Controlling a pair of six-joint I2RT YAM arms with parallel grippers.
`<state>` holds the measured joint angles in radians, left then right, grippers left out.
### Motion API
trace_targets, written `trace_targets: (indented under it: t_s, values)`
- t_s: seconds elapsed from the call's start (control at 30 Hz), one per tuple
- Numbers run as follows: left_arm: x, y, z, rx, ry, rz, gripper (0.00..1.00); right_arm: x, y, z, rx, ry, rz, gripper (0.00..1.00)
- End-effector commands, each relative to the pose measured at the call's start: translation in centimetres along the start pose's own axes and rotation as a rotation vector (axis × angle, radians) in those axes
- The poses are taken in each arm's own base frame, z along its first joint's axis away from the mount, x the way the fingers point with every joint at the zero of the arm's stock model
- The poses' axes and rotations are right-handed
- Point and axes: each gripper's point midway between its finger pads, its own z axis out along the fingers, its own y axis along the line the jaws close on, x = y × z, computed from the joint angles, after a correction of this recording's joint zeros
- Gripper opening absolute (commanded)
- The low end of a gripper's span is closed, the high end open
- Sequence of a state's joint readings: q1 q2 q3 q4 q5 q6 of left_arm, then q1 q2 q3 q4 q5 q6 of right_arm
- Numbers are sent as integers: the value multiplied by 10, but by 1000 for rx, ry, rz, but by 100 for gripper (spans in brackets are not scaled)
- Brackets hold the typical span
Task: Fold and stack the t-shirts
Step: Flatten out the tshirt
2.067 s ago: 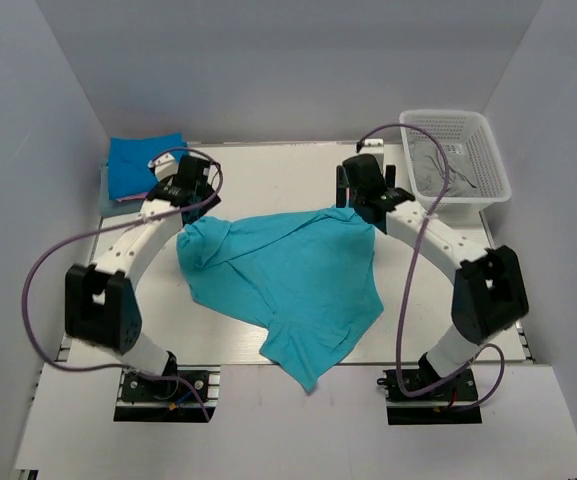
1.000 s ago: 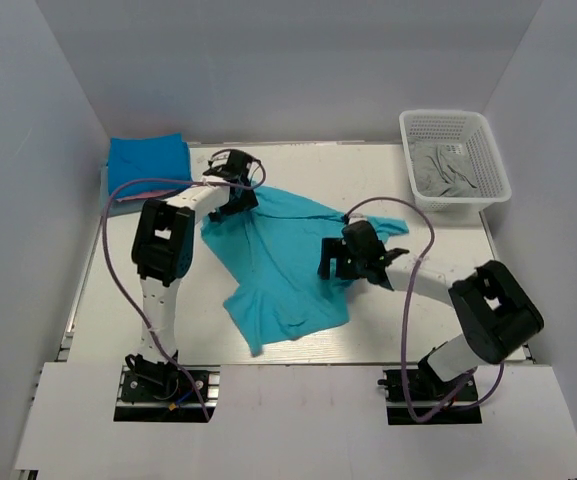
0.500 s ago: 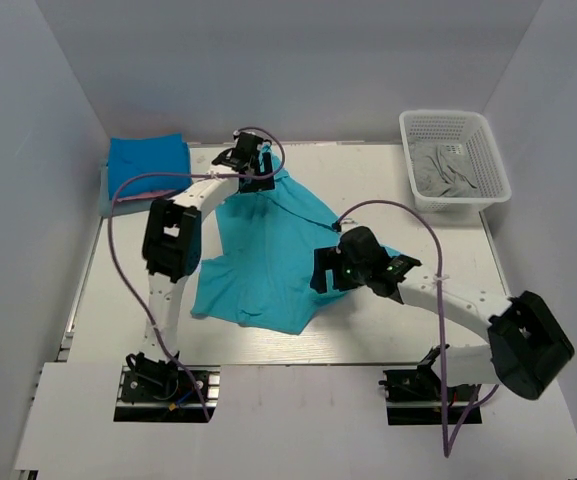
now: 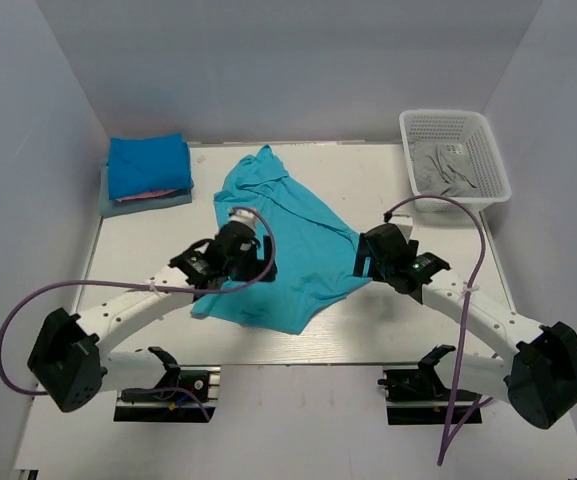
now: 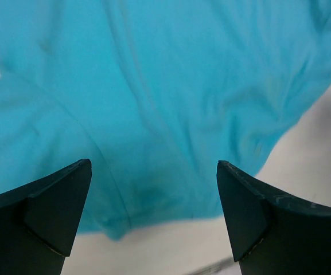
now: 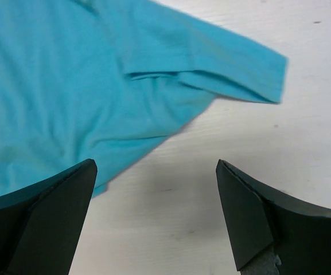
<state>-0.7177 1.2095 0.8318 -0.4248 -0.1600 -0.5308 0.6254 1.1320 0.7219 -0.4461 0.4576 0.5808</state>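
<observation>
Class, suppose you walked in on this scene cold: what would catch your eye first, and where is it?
The bright turquoise t-shirt lies rumpled across the middle of the table, with the left gripper and right gripper open over its sides. A folded blue stack sits in the far left corner, a white basket far right.

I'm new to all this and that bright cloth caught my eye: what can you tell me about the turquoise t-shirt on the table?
The turquoise t-shirt looks like soft, thin fabric. It is unfolded and rumpled, with long creases across it. It lies on the white table, one end toward the far edge, and a short hemmed sleeve sticks out on the right. The left gripper and right gripper hang over it with jaws open, gripping nothing.
</observation>
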Motion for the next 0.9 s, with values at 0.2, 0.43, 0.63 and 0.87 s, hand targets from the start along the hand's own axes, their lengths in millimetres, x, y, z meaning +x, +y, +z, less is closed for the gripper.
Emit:
trace_targets:
  t_s: [0.2, 0.43, 0.63, 0.87]
  values:
    - [116, -16, -4, -303, 319, 320, 100, -7, -36, 16, 124, 5, 90, 90]
    - [129, -25, -3, -211, 281, 434, 100, -6, -38, 18, 73, 7, 91, 90]
    - [133, -24, 5, -100, 216, 531, 100, -1, -37, 24, 40, 55, 99, 90]
    - [163, -22, 24, -86, 324, 577, 97, 0, -35, 25, 5, 65, 130, 90]
